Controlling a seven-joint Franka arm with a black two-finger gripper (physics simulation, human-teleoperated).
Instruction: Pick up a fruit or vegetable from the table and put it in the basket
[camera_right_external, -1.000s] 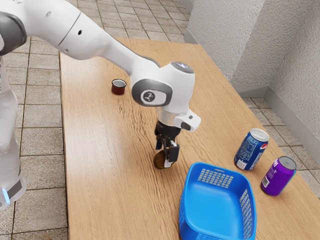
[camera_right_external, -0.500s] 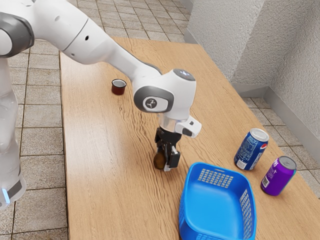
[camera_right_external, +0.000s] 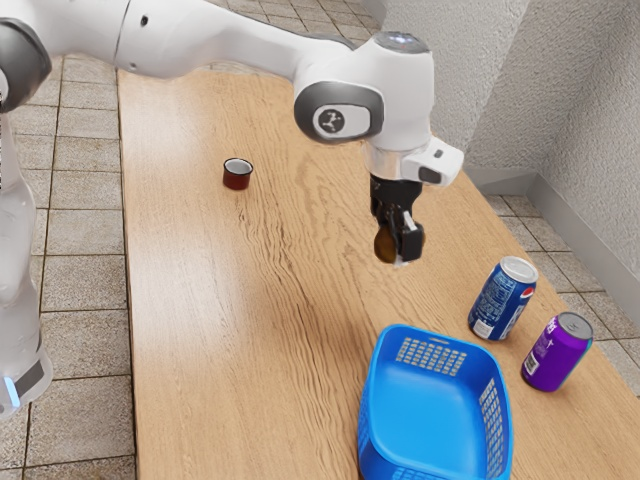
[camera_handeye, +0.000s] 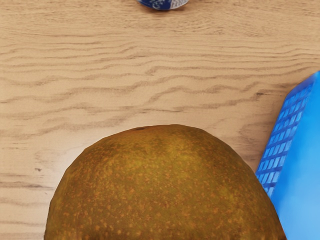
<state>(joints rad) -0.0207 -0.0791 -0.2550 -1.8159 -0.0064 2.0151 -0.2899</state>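
Note:
My gripper (camera_right_external: 400, 244) is shut on a brown, speckled round fruit (camera_right_external: 384, 246), held up above the table in the exterior view. In the wrist view the fruit (camera_handeye: 165, 187) looms large just under the hand. The blue basket (camera_right_external: 367, 425) stands on the table, lower in the exterior view than the gripper and apart from it. Part of the basket's perforated wall (camera_handeye: 286, 145) appears beside the fruit in the wrist view. Most of the fruit's far side is hidden by the fingers in the exterior view.
A blue Pepsi can (camera_right_external: 502, 299) and a purple can (camera_right_external: 557, 352) stand upright beside the basket, toward the exterior view's right. A small dark red cup (camera_right_external: 237, 174) sits farther back on the wooden table (camera_right_external: 220, 330). The blue can's end (camera_handeye: 163, 4) shows in the wrist view.
The gripper has risen from the table with the fruit, moving toward the exterior view's right. The basket, cans and cup have stayed put.

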